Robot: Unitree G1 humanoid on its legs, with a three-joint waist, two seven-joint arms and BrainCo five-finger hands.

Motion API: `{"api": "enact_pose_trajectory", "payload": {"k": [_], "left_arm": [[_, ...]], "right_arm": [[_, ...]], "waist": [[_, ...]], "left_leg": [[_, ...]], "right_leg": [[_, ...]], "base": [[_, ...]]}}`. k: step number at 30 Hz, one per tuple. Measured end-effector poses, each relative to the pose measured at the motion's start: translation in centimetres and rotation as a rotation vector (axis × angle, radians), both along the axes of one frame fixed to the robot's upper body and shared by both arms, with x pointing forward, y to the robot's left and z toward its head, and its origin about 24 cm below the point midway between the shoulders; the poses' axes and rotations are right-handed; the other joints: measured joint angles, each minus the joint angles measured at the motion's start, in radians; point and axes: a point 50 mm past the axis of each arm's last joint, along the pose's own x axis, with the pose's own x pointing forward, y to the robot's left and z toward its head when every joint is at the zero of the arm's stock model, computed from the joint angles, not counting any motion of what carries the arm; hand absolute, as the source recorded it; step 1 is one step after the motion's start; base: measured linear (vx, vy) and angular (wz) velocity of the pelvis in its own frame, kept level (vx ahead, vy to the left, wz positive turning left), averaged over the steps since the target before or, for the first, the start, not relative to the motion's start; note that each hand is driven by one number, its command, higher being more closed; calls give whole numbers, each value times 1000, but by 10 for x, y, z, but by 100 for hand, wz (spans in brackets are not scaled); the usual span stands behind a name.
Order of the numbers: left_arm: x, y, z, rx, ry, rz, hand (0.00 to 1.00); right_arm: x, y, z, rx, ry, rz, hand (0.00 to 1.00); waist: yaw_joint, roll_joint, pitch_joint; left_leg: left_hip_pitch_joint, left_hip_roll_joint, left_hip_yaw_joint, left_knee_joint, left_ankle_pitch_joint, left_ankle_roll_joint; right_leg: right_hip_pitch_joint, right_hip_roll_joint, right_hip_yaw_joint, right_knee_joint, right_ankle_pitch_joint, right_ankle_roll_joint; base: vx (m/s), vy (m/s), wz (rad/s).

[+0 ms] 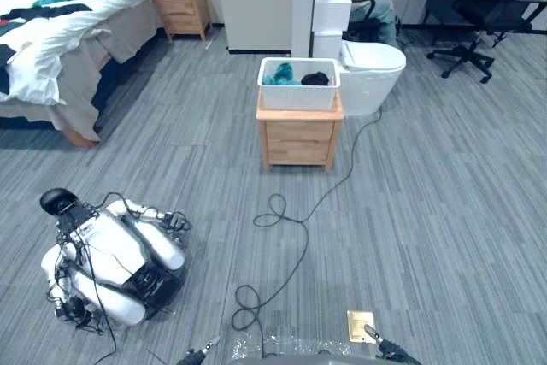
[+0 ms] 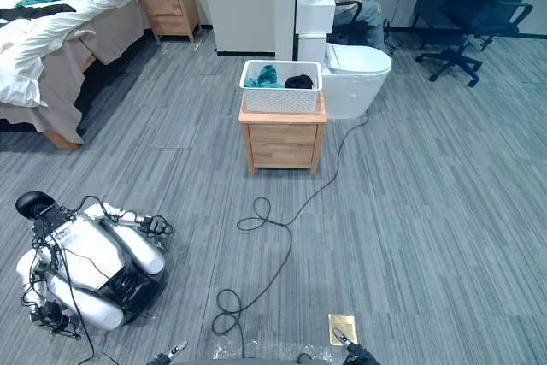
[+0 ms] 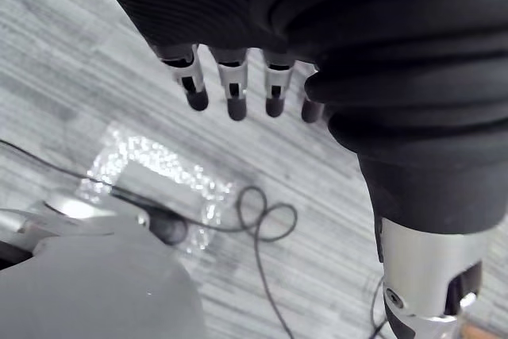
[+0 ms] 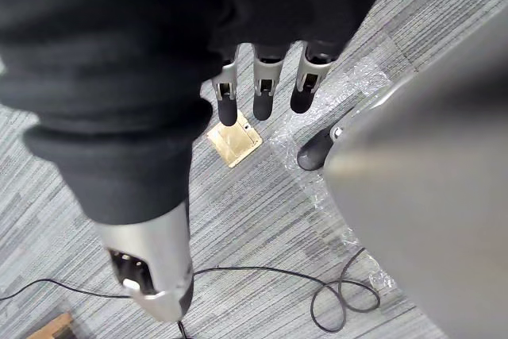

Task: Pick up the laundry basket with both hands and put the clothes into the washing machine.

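Grey striped carpet is laid over the whole floor of a bedroom. At the far left a bed (image 1: 85, 6) is placed, with a white duvet and some dark and teal garments on it, and a small nightstand (image 1: 182, 8) is set beside it. On the near left a white machine (image 1: 115, 262) with cables is laid on the floor. The left hand (image 3: 236, 89) is held low over the carpet at the near edge, with its fingers stretched out and nothing grasped.

In the middle, well apart from both hands, the laundry basket (image 1: 298, 93) is placed on a wooden cabinet (image 1: 299, 136). Teal and black clothes (image 1: 278, 74) are seen inside it. A white toilet (image 1: 373, 70) is found just right of the basket. The right hand (image 4: 266, 89) is also released and empty, near a brass floor plate (image 1: 361, 325). At the far right an office chair (image 1: 479, 6) is seen.
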Motion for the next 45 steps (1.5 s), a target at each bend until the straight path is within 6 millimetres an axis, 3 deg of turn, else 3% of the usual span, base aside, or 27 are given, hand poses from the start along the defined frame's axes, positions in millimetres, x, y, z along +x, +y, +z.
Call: {"api": "enact_pose_trajectory", "payload": {"k": [33,40,42,45], "left_arm": [[2,0,0,-1,-3,-42,0],[3,-1,0,-8,-13,8,0],[6,-1,1,-8,-23,13,0],[16,0,3,-4,-55,15,0]], "right_arm": [[1,0,0,10,-14,4,0],[7,-1,2,0,-38,5,0],[9,2,3,2,-50,7,0],[15,1,6,-17,-84,25,0]], "waist": [[0,5,1],[4,7,15],[5,5,38],[19,-12,61]], "left_leg": [[15,-2,1,-12,0,0],[-56,-1,19,6,-1,-1],[-70,-4,23,25,-19,10],[-145,-34,25,152,-97,35]], "right_leg": [[15,-9,1,-17,3,3],[-59,-10,11,14,2,5],[-77,-17,3,50,-21,18],[-156,-63,-35,218,-132,67]], "base": [[2,0,0],[0,-2,-5],[5,3,9],[1,45,30]]}}
